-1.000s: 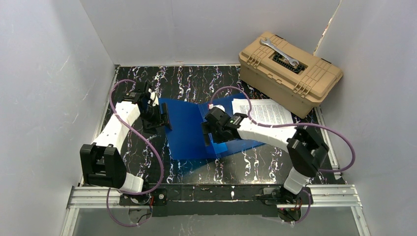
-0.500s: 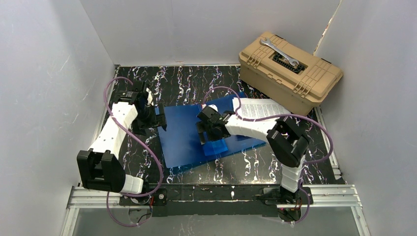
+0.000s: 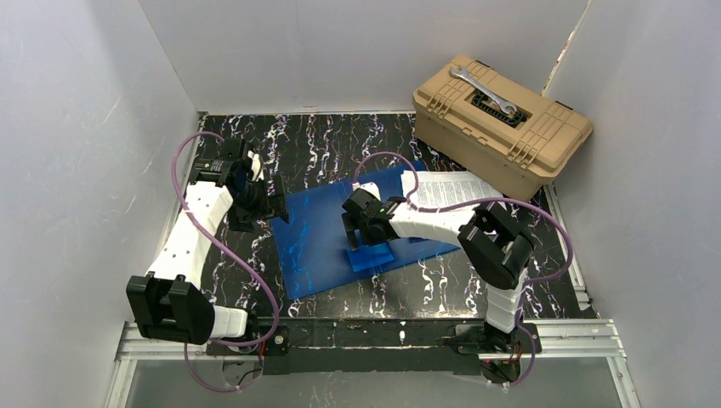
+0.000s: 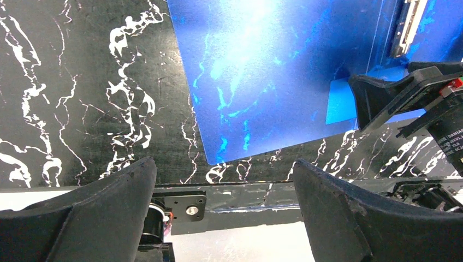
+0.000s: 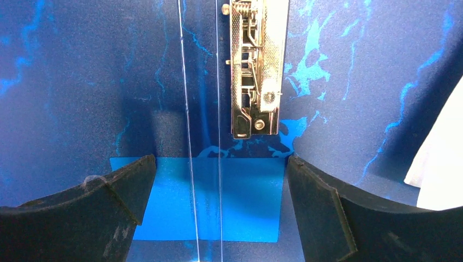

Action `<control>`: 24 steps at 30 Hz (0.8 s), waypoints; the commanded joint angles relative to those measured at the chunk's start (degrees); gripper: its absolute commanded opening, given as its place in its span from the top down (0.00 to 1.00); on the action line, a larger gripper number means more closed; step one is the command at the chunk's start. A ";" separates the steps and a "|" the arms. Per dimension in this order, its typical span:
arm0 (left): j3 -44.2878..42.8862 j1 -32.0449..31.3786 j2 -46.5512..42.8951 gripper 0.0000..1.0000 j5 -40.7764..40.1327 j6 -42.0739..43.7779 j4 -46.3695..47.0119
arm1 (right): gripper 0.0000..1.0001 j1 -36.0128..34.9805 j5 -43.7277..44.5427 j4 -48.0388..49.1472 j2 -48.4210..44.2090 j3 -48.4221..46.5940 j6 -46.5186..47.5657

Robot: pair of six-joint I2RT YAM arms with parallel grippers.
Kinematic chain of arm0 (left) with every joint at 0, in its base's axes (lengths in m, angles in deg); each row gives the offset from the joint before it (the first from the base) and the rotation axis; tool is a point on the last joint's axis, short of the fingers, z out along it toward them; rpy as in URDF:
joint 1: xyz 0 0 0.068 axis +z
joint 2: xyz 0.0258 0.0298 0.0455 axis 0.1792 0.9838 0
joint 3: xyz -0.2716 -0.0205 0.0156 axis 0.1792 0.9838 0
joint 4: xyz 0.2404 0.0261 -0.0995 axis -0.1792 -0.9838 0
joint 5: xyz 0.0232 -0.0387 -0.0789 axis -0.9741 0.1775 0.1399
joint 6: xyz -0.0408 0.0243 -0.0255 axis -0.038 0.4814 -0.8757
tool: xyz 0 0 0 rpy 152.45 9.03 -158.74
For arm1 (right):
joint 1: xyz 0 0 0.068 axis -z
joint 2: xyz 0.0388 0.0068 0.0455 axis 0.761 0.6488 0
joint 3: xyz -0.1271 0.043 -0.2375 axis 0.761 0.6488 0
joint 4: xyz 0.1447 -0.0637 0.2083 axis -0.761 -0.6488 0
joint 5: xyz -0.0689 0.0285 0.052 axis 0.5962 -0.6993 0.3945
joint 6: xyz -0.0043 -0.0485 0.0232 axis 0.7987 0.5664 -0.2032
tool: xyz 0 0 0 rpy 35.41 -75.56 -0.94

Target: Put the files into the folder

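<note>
From above, the folder (image 3: 316,240) lies opened flat in the middle of the dark marbled desk (image 3: 340,140), its light-blue pocket (image 3: 371,257) on the near side. The files (image 3: 463,191) lie at the folder's far right, partly on its right half. Farther right and back sits a tan toolbox (image 3: 502,127) with a wrench (image 3: 483,91) lying on its lid. The left pincer (image 3: 277,202) is at the folder's far left edge. The right pincer (image 3: 361,236) hangs over the folder's middle, just beyond the pocket.

The left wrist camera shows the left pincer's fingers (image 4: 104,213) spread wide with nothing between them. Bare desk and the folder's near corner lie below them. The right pincer shows at the right edge of this view, by the pocket.

The right wrist camera shows the right pincer's fingers (image 5: 82,207) also spread, gripping nothing. They straddle the folder's spine creases and the pocket. A metal clip (image 5: 256,65) is fixed to the folder just beyond. A white corner of the files shows at the right edge. Whether the fingertips touch the folder cannot be told.
</note>
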 commanded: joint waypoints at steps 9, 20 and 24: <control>0.58 0.10 -1.61 0.04 5.75 -0.67 0.60 | 0.02 -0.36 -3.16 1.27 3.20 10.28 -4.80; 2.00 0.10 -2.52 0.04 8.37 -0.83 2.71 | 0.02 -2.52 1.27 -4.21 3.67 4.41 -6.02; 1.61 0.10 -3.14 0.03 8.26 -0.45 2.55 | 0.02 -2.67 3.10 -6.37 2.50 1.90 -6.41</control>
